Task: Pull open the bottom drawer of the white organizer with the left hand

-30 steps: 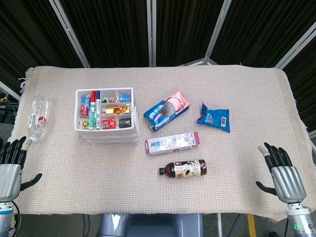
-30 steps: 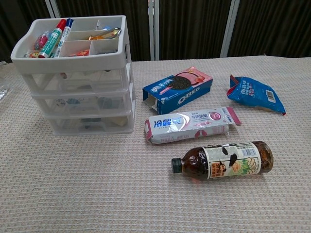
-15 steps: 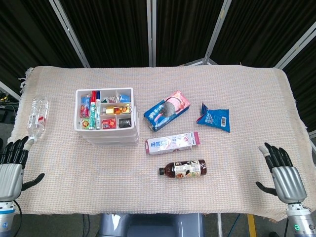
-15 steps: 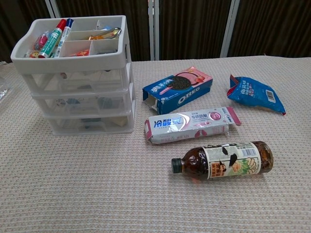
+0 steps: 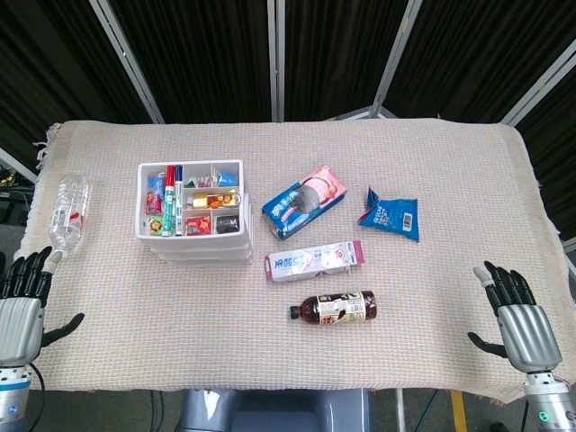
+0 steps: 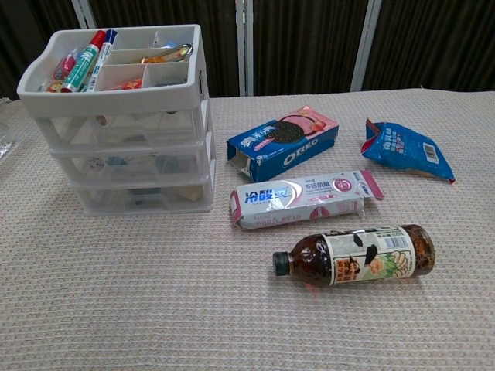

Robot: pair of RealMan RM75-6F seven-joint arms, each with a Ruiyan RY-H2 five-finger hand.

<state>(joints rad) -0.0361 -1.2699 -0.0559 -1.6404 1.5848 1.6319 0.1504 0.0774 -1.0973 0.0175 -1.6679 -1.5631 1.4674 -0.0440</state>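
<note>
Waiting at the near desk edge: left robot hand at 8 o'clock of the scene, fingers spread, holding nothing. Right robot hand at 4 o'clock, likewise spread and empty. Neither shows in chest view.

Organizer stands at 10 o'clock on the desk, three drawers stacked under a tray of pens. Bottom drawer sits flush, closed, front facing the robot. Well apart from the left hand.

Step in hand, by my reading: start of the reach; nothing pulled yet.

Next move calls for carrying the left hand toward 2 to 3 o'clock, low over the cloth, hooking fingertips on the drawer front and drawing straight back. Organizer looks light; it may slide with the pull.

Clear bottle lies at 9 o'clock, beside the path.
</note>
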